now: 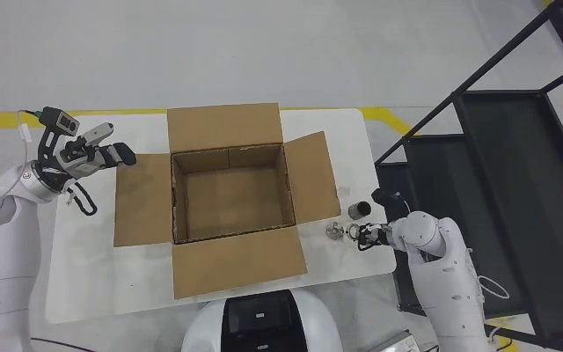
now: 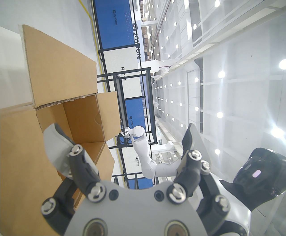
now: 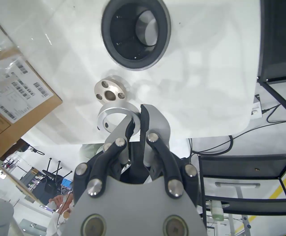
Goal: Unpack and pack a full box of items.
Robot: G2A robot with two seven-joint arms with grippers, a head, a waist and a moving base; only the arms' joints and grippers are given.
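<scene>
While our right gripper [image 3: 136, 125] pinches the ring's [image 3: 114, 108] rim at the table [image 1: 352, 141], near the empty box [image 1: 233, 201], we judge unpacking is ending: set it down on the table, then let it go. Our left gripper [image 2: 121, 134] hangs open. The ring is bright, smooth metal, beside a flange [image 3: 114, 86].

I'm driving this in a big factory hall: high ceiling [image 2: 234, 93] with rows of round lamps [image 2: 220, 74], blue partition panels [image 2: 111, 20], a black steel rack [image 1: 506, 132] (right beside my white table [image 1: 88, 282]) and yellow floor tape [image 1: 391, 116].
</scene>
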